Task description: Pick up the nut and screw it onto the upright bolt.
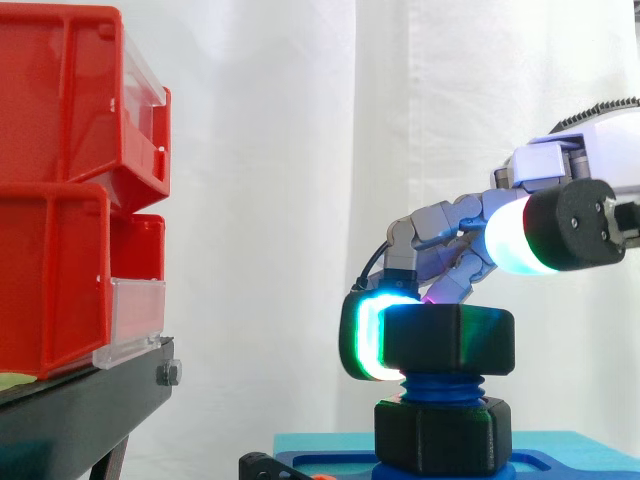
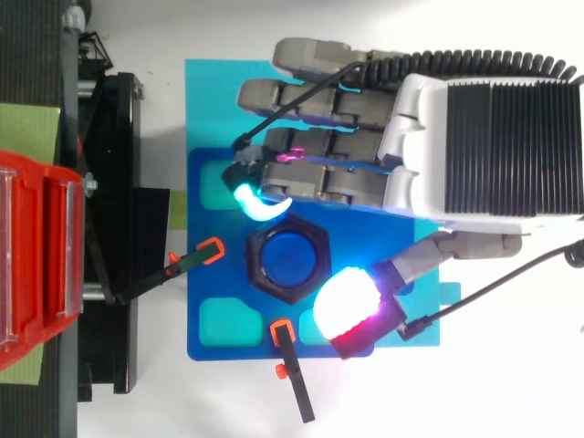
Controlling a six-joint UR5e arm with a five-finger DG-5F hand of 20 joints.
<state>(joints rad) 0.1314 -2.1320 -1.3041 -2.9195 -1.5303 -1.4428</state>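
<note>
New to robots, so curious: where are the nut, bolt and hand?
nut [image 1: 450, 340], side view, its side face.
bolt [image 1: 440, 387], side view, its blue thread.
hand [image 2: 511, 146], top view, its back.

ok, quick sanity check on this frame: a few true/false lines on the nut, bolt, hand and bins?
1. The nut sits on the thread of the upright blue bolt. True.
2. The hand is clear of the nut. False: its fingers and thumb press the nut from opposite sides.
3. The nut sits flush against the black hex base. False: blue thread shows between them.
4. In the side view, the red bins stand left of the bolt. True.
</note>
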